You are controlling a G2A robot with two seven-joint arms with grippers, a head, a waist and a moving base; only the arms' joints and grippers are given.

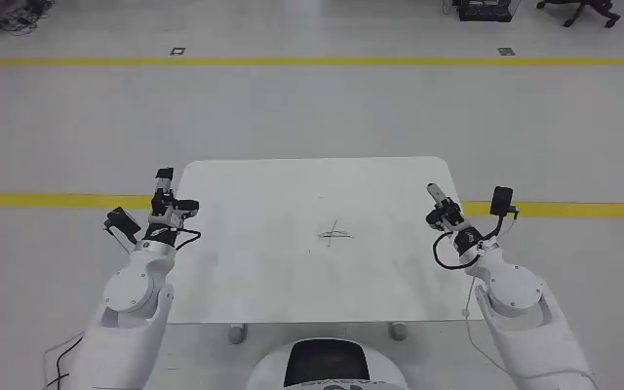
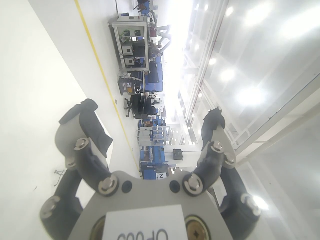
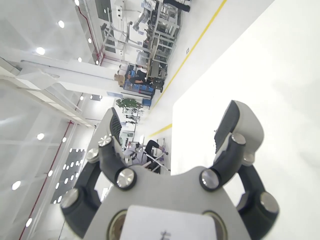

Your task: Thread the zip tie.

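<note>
Pickup has not begun. The left gripper point(image 2: 150, 112) and right gripper point(image 3: 172, 113) both gape wide and empty at opposite edges of the table point(image 1: 253, 283). The zip tie point(image 1: 332, 234) lies flat between them, well apart from each. Next, likely, one reaches inward and pinches one end.

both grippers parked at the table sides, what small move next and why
Probably swing the right gripper in over the zip tie: it lies untouched in the middle of the table, and the right gripper, like the left, is open and empty.
</note>
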